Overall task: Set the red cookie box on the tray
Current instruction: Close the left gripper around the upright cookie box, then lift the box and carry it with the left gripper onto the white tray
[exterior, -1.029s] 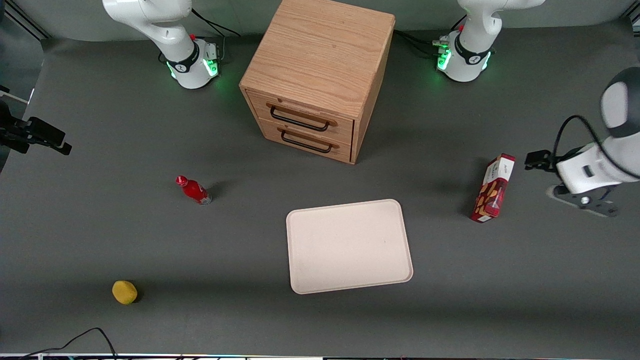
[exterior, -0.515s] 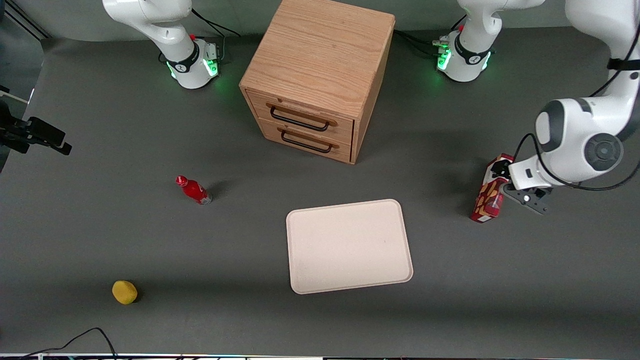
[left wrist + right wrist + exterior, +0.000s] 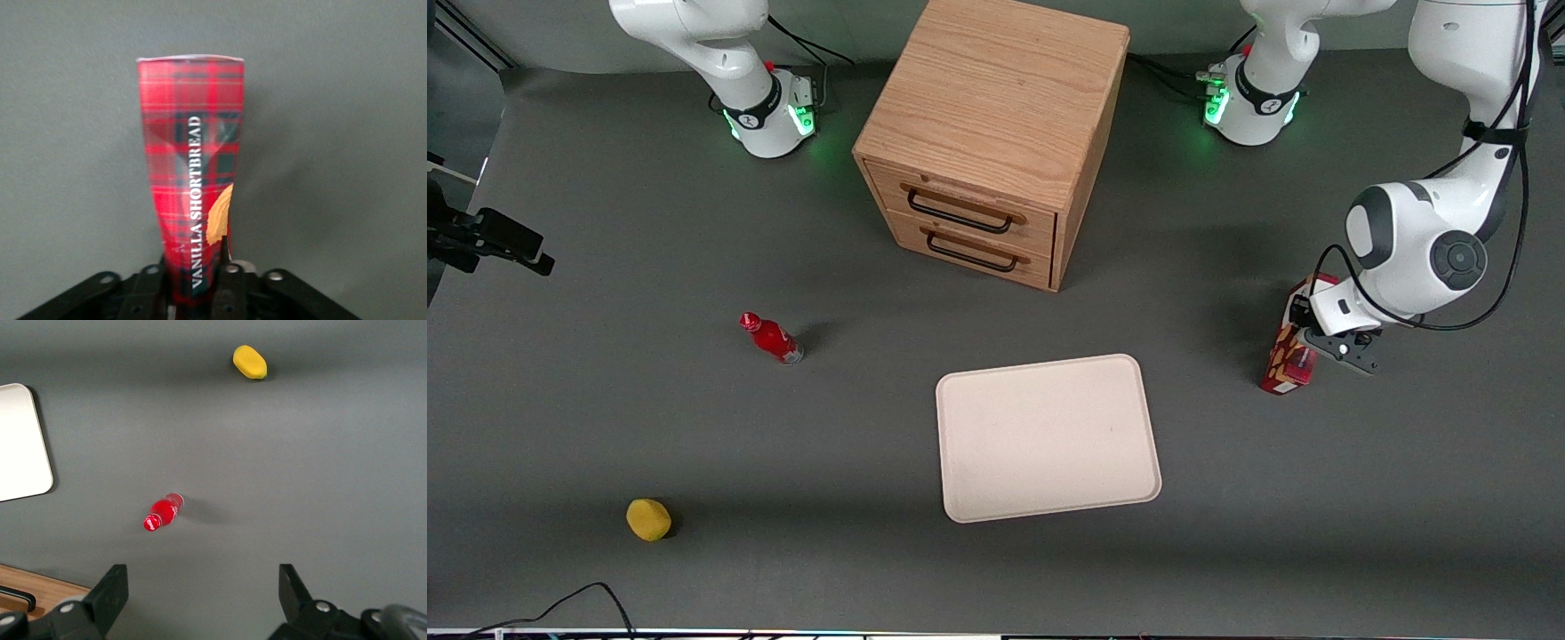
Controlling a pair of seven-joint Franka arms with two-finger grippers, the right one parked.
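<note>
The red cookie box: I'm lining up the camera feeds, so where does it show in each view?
Front view: the red cookie box stands toward the working arm's end of the table, beside the tray, gripper at it.
Left wrist view: the box between the gripper's fingers.
Right wrist view: not visible.
Shared landmark: the gripper.

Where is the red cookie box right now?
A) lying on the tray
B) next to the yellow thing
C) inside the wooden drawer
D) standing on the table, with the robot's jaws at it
D. The red cookie box stands on the table toward the working arm's end, apart from the tray, with the gripper jaws on either side of it.
</note>
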